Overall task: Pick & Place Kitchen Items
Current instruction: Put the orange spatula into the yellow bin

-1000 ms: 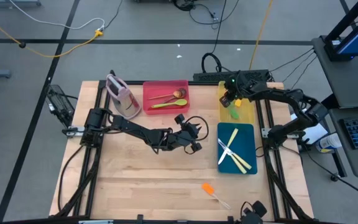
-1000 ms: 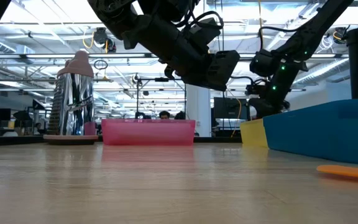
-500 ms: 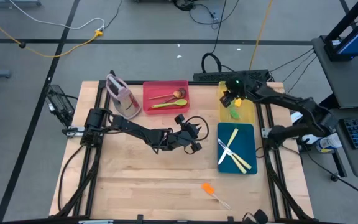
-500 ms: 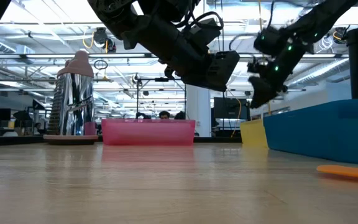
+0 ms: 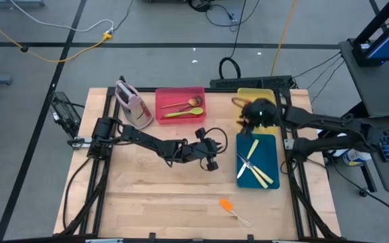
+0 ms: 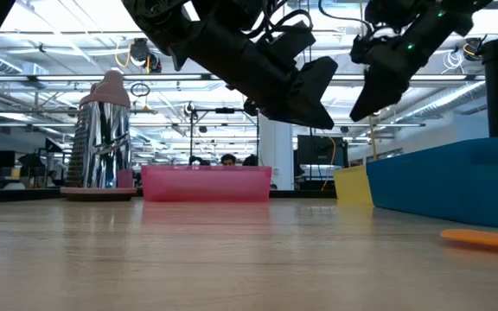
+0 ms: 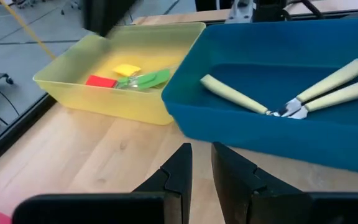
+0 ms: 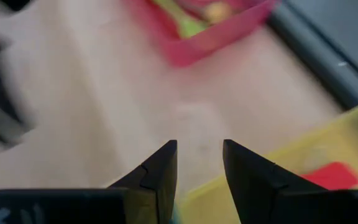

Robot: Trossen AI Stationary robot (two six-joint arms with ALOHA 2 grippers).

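Note:
An orange-headed spatula [image 5: 227, 206] lies flat on the bare table near the front edge; it also shows in the low view [image 6: 487, 238]. My left gripper [image 5: 213, 162] hovers above the table just left of the blue tray [image 5: 273, 145]. Its fingers [image 7: 201, 165] are a narrow gap apart and empty. My right gripper [image 5: 248, 116] hangs high over the near end of the yellow tray [image 5: 255, 94], open and empty [image 8: 199, 165]. Cream-handled knives [image 7: 291, 106] lie in the blue tray. Red, yellow and green spatula heads [image 7: 129, 78] lie in the yellow tray.
The red tray [image 5: 161, 115] at the back holds a wooden and a green spoon [image 5: 184, 108]. The pink-and-grey container [image 5: 132, 104] stands at its left. Bare wood lies across the near and left part of the table.
My right gripper has risen from inside the yellow tray and come toward the table's near edge, staying open and empty. My left gripper has shifted a little toward the blue tray.

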